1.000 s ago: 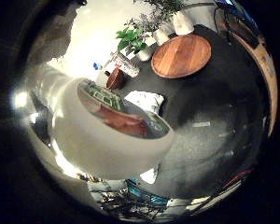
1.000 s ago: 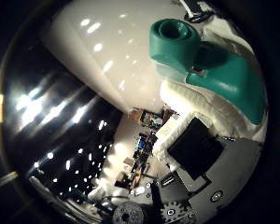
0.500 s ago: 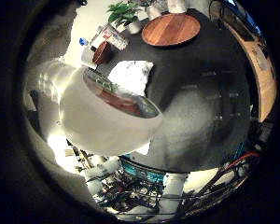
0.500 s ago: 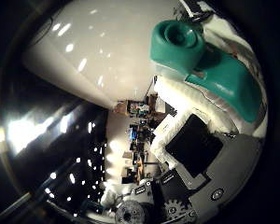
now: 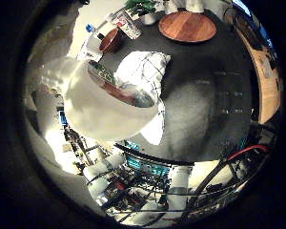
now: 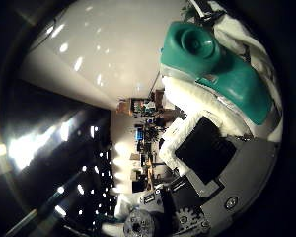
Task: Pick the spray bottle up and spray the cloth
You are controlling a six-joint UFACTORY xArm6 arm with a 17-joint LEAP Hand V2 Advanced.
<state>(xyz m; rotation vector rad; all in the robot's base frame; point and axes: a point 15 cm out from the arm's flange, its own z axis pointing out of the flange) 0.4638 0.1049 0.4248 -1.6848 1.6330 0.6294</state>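
The spray bottle (image 5: 109, 107) sits right against the palm, its pale round body filling much of the little-finger-side view, so it is clearly lifted off the dark table (image 5: 214, 109) and carried above it. In the thumb-side view the teal nozzle head (image 6: 207, 64) sits at about one o'clock, with the hand's (image 6: 202, 148) white padded fingers (image 6: 197, 101) curled close beneath it; the hand looks wrapped around the bottle, high up near the neck, which would put a finger within reach of the trigger. I cannot see the trigger itself, nor any finger on it. The cloth (image 5: 143, 71), white with a thin checked pattern, lies on the table beneath the bottle, partly hidden behind its body, roughly at one to two o'clock from the bottle's middle. That overlap suggests the bottle is held over the cloth on purpose, to line up for spraying. Farther off on the table sit a round wooden board (image 5: 188, 26) at about one o'clock, a small brown bowl (image 5: 112, 40) at eleven, and potted plants (image 5: 143, 7) near the far edge, all well clear of the cloth. Lifting appears done; spraying looks like what remains.
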